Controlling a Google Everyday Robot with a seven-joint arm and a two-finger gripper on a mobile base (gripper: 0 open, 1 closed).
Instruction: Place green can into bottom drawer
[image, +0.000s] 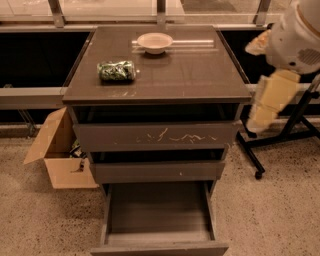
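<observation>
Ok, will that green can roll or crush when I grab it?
Green can lies on its side, so a nudge probably rolls it. It looks dented, likely thin and light; squeeze gently. Pincer hangs beside the cabinet, clear of it.
</observation>
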